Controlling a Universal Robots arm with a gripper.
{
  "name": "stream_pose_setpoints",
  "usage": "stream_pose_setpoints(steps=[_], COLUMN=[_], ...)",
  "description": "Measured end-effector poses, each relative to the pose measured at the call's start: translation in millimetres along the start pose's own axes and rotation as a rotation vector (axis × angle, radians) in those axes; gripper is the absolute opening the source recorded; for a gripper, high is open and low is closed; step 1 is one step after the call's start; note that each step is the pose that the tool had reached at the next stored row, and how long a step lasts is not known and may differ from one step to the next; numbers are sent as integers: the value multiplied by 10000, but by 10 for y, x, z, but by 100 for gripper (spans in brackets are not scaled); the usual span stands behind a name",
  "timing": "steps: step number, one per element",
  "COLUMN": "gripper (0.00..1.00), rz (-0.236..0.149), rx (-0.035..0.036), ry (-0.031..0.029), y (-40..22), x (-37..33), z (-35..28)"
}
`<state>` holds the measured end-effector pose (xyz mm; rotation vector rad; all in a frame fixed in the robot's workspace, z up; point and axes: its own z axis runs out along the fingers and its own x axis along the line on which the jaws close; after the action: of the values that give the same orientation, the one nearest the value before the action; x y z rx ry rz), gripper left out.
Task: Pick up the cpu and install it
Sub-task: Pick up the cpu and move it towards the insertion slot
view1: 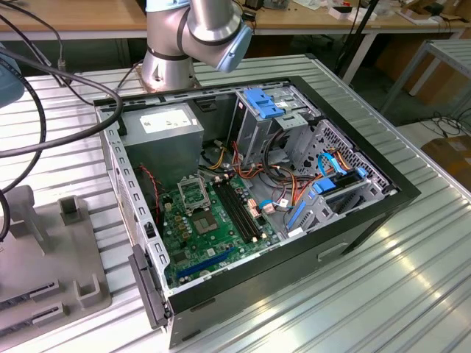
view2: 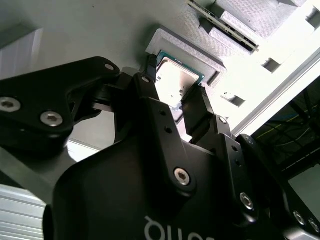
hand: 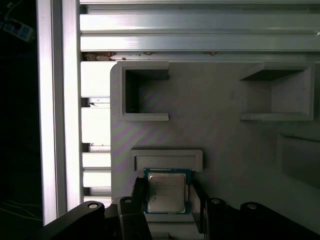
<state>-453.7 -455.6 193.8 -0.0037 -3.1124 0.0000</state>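
While gripper point(hand: 168, 190) straddles cpu point(hand: 166, 195) seated in grey holder tray point(hand: 230, 150): clamp state cannot be told. Recommended: even hold on opposite edges, level vertical lift.

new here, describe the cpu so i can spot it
Find the flat grey plastic fixture plate with raised pockets. Beside its low ledge lies the cpu, a small square chip; only it has a shiny metal top and green rim.
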Motion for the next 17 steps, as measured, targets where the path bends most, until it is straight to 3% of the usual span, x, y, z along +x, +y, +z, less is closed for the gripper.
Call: stream_pose_setpoints(steps=[14,17], gripper=[48,44], rz=[0,0], rx=[2,-1], ry=[3,4], y=[-1,0], x=[1,1], z=[-11,-9])
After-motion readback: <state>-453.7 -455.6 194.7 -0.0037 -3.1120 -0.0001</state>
